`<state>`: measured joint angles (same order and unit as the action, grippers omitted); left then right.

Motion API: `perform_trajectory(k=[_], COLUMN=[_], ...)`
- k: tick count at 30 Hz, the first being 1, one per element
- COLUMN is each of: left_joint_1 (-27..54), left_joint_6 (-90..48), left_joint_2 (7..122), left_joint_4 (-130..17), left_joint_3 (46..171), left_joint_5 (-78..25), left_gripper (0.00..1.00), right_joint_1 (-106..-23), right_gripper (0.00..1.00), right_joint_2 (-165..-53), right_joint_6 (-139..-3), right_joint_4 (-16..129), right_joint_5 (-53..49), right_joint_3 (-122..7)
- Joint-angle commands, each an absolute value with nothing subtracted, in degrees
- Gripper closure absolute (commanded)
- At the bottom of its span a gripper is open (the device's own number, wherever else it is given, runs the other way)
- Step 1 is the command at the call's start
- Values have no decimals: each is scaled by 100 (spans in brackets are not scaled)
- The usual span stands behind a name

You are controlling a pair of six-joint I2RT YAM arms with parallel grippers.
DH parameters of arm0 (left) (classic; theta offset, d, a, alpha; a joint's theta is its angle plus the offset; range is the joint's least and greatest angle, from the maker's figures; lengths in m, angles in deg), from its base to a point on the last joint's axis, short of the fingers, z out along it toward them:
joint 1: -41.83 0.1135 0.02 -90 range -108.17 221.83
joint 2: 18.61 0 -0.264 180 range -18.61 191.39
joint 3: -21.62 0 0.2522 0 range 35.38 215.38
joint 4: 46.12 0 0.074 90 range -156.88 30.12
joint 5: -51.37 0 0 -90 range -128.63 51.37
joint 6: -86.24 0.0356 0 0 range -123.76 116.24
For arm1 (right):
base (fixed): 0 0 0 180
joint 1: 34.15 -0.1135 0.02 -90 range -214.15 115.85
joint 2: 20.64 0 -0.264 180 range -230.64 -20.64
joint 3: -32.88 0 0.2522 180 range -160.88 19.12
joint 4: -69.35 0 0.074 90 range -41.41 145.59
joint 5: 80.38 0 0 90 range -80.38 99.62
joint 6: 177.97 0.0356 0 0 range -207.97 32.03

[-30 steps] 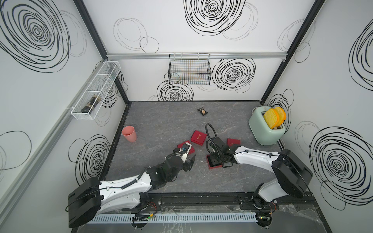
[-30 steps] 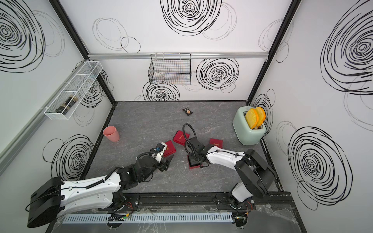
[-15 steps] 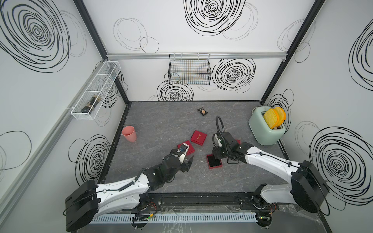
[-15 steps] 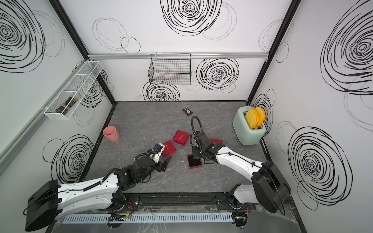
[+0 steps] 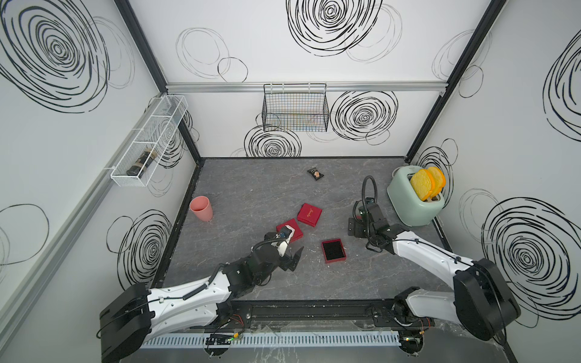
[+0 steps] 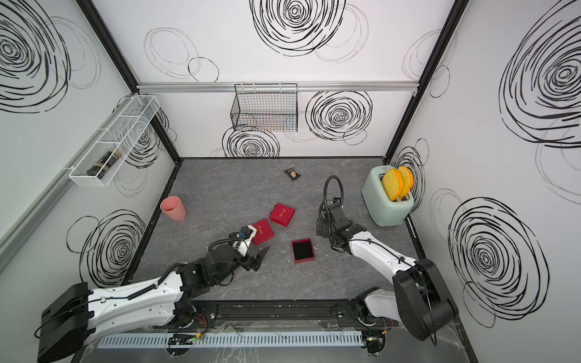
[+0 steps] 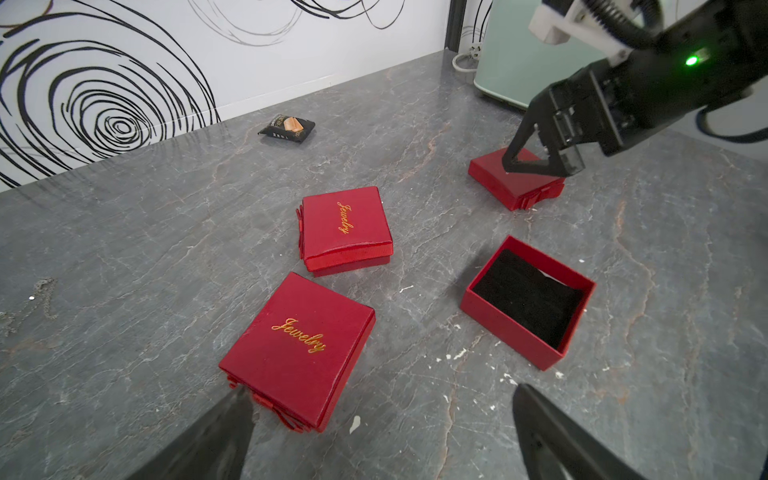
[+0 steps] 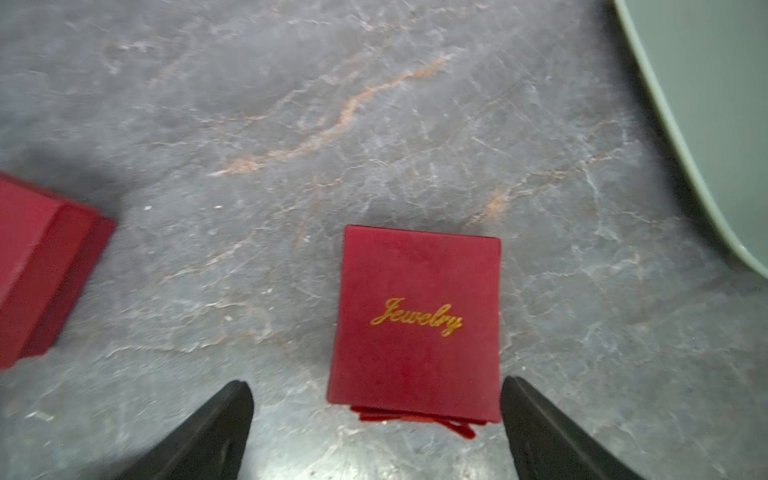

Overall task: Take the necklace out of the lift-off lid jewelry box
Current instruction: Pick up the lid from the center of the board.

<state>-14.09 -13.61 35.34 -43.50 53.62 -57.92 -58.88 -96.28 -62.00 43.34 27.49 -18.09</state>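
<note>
Finds necklace (image 7: 38, 296) loose on table (image 7: 124, 208), well apart from open box (image 7: 507, 328), left gripper (image 7: 380, 391) splayed wide at box's 9 o'clock, right gripper (image 8: 375, 383) likewise gaping over lid (image 8: 415, 324) at box's 2 o'clock.

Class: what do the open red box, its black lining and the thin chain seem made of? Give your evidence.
The open red box: likely paper-covered card, matte; thin, straight walls.
The black lining: probably foam or velvet; dull, no shine.
The thin chain: seemingly metal, pale silvery; too fine to be sure.
</note>
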Motion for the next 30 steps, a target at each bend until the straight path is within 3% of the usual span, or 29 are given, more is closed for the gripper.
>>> perform_trajectory(k=[1,7,17,30], left_joint_1=[-1359,-1346,-1280,-1231], left_joint_6=[-1341,-1334,-1318,-1282], left_joint_2=[3426,3311,3244,3487], left_joint_4=[-4203,-4239,-4249,-4238], left_joint_3=[5306,5296,5240,5297], left_joint_5=[-5665,-5619,-5570,-5406], left_gripper=[3,4,4,4], right_joint_1=[-5717,-5442,-5002,-4804], right_gripper=[3,3,3,3], right_joint_2=[-9993,-10684,-10607,-10570], right_joint_6=[-6035,-6340,-6600,-6829], right_joint_4=[4151,3958,4302,4346], right_joint_5=[3132,2884,1746,1257], right_joint_3=[-2173,-2500,-2332,-2298])
